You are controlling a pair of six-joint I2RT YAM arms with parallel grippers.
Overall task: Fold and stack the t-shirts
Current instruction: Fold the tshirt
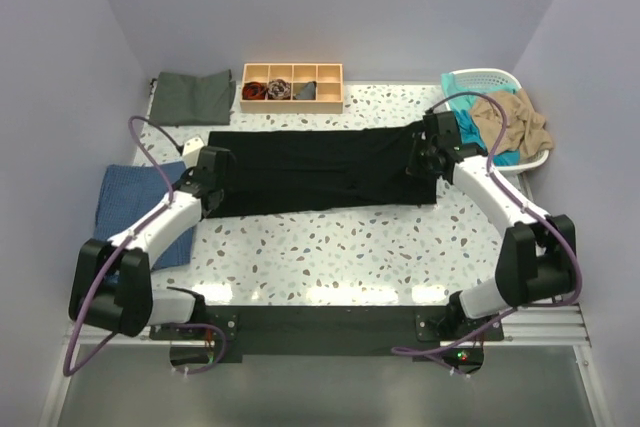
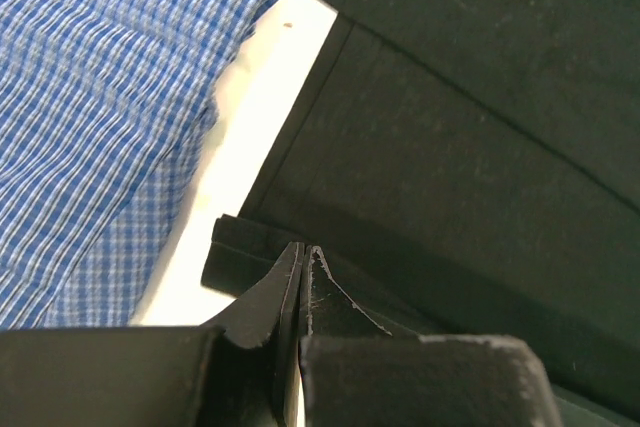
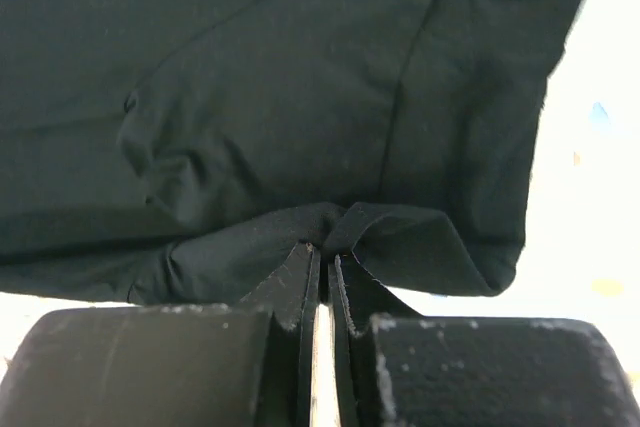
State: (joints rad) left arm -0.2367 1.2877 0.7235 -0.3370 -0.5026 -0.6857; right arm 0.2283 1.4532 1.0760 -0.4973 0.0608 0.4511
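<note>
A large black t-shirt [image 1: 320, 172] lies across the middle of the table as a long band folded lengthwise. My left gripper [image 1: 213, 179] is at its left end. In the left wrist view that gripper [image 2: 303, 250] is shut, its tips pinching the folded hem of the black t-shirt [image 2: 450, 147]. My right gripper [image 1: 428, 160] is at the shirt's right end. In the right wrist view it [image 3: 325, 252] is shut on a bunched fold of the black t-shirt [image 3: 280, 97]. A dark grey-green t-shirt [image 1: 192, 97] lies folded at the back left.
A blue checked cloth [image 1: 135, 212] lies left of the left arm, close to the shirt's end [image 2: 110, 97]. A wooden divided box [image 1: 292, 87] holds small bundled cloths at the back. A white basket [image 1: 490, 77] at the back right holds a tan t-shirt [image 1: 515, 122] and a teal one [image 1: 453, 83].
</note>
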